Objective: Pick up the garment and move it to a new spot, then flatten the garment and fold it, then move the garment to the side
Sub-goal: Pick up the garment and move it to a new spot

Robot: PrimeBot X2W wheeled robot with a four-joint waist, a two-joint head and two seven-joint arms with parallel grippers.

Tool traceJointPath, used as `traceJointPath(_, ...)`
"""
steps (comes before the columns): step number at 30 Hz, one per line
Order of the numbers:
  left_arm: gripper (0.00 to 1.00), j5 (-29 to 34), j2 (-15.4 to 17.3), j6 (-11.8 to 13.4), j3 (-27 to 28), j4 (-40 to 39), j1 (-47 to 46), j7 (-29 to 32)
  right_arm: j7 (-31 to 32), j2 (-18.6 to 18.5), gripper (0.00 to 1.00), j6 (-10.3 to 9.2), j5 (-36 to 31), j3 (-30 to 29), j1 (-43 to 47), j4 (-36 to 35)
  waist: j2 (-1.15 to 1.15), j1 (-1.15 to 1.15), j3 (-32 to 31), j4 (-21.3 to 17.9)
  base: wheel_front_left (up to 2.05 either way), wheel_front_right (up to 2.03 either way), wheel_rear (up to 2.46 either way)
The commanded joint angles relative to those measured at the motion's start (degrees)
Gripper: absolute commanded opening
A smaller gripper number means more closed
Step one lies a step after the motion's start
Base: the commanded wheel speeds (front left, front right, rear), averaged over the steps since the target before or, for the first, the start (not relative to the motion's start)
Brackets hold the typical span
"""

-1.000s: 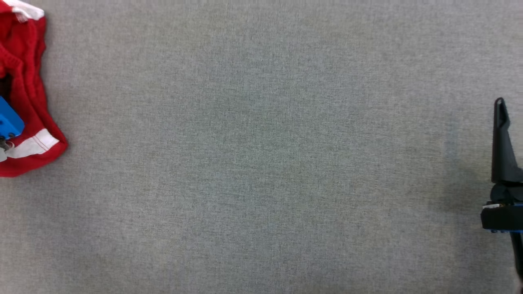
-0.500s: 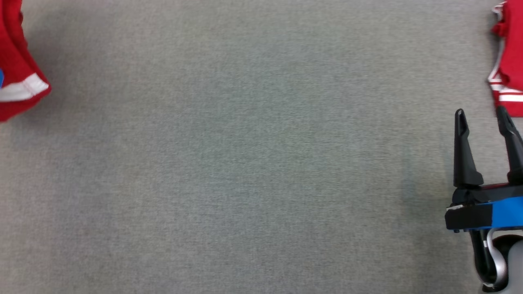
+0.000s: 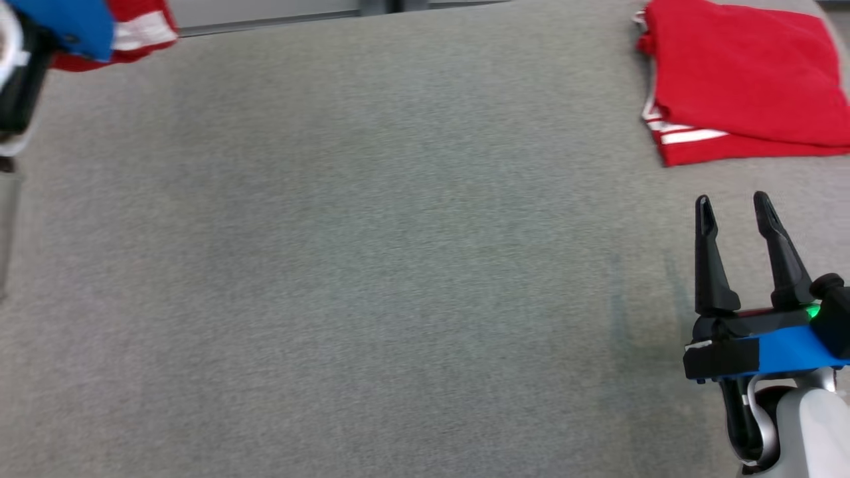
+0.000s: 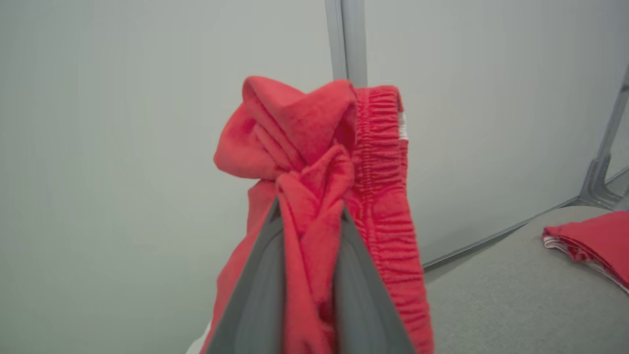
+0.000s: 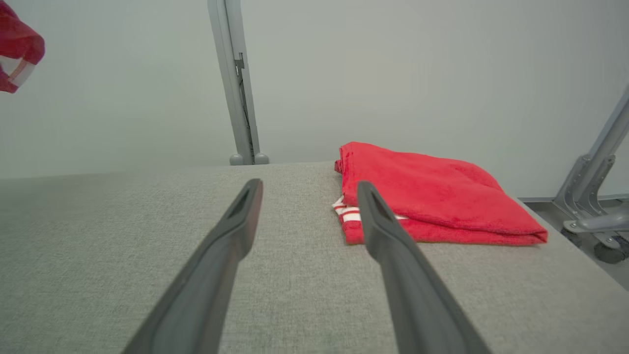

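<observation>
The garment (image 4: 314,147) is red fleece with an elastic waistband and white stripes. It hangs bunched in the air, and my left gripper (image 4: 310,211) is shut on a fold of it. In the head view its striped end (image 3: 143,30) shows at the top left, beside the left arm's blue wrist (image 3: 66,23). The right wrist view catches the same garment (image 5: 17,59) high at the left. My right gripper (image 3: 731,199) hovers low over the grey table at the lower right, open and holding nothing (image 5: 309,186).
A second red garment (image 3: 744,86), folded, lies at the table's back right corner (image 5: 432,196). The grey fabric tabletop (image 3: 398,265) ends at a far edge (image 3: 265,23). A metal post (image 5: 236,83) and a frame foot (image 5: 599,196) stand beyond it.
The head camera has swung, bringing the table's far edge and the folded garment into view. The held garment now sits at the top left. The right gripper shows fully, still open.
</observation>
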Motion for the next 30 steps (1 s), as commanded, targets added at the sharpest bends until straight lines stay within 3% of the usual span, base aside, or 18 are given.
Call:
traceJointPath(1,0.0,0.5,-0.3,0.2,-0.5,-0.5,-0.9,0.2,-0.4,0.1,1.0,0.01,0.2,0.0,-0.6,0.3,0.0,0.01,-0.9,-1.2,0.0,0.0,0.0)
traceJointPath(13,0.0,1.5,-7.6,0.6,-9.0,-6.0,4.7,1.4,-3.7,0.2,1.0,0.01,3.4,2.7,-2.0,5.5,0.0,0.01,-1.3,-5.9,0.0,0.0,0.0)
traceJointPath(21,0.0,0.9,-9.6,1.5,-12.9,-4.7,14.4,-0.7,-4.6,0.2,1.0,0.01,3.7,2.6,-1.7,7.0,0.0,0.01,-1.5,-5.1,0.0,0.0,0.0)
traceJointPath(30,0.0,-1.3,-13.1,0.8,-17.6,0.9,24.0,-3.0,-4.9,0.2,1.0,0.01,3.3,3.0,-2.2,8.3,0.0,0.01,-1.8,-3.4,0.0,0.0,0.0)
